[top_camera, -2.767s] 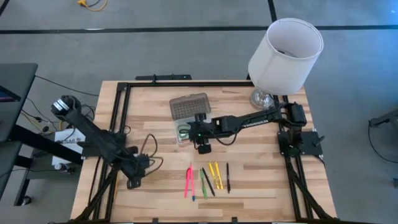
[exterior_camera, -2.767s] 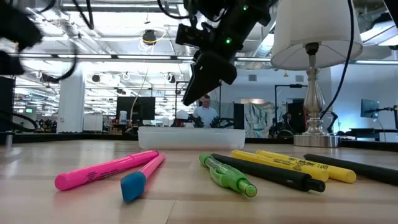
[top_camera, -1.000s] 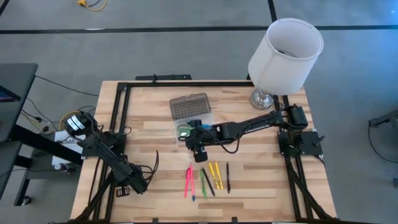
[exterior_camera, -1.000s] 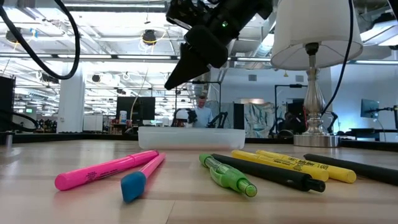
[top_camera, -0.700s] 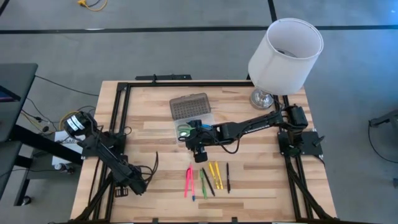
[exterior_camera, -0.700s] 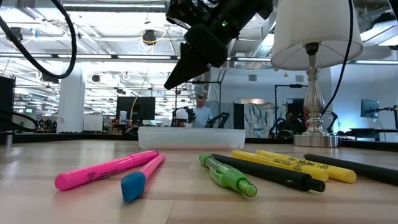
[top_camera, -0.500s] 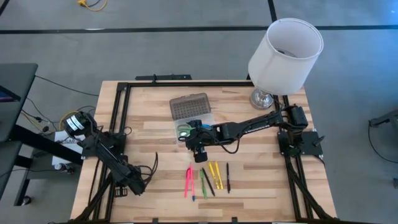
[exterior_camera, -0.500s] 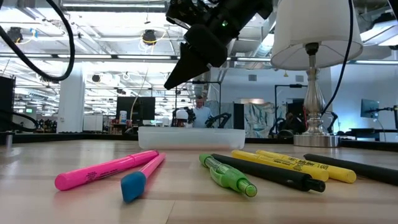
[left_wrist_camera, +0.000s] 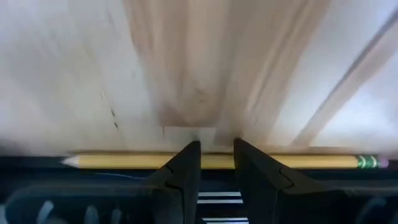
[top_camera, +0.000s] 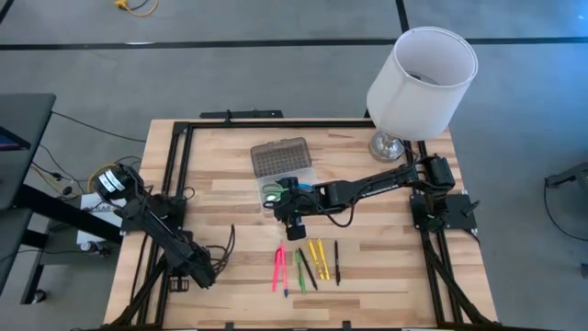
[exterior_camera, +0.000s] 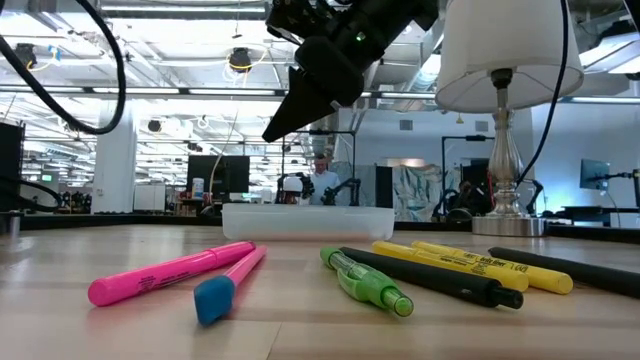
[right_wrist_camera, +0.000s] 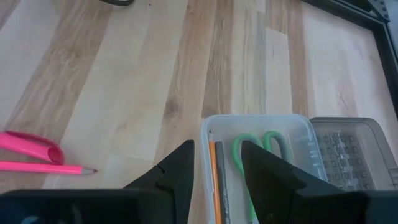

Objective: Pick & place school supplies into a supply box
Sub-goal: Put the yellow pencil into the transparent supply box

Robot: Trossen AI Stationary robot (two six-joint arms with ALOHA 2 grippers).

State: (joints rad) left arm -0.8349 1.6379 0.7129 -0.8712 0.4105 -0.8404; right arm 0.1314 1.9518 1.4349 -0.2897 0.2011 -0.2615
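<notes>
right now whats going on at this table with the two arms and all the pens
The robot is packing school supplies into a clear supply box. The right gripper hangs open over the box, which already holds green scissors, an orange pencil and a dark pen. The left gripper is down at the table's near left edge, its fingers over a yellow pencil. Pink, green, black and yellow pens still lie loose on the table.
</notes>
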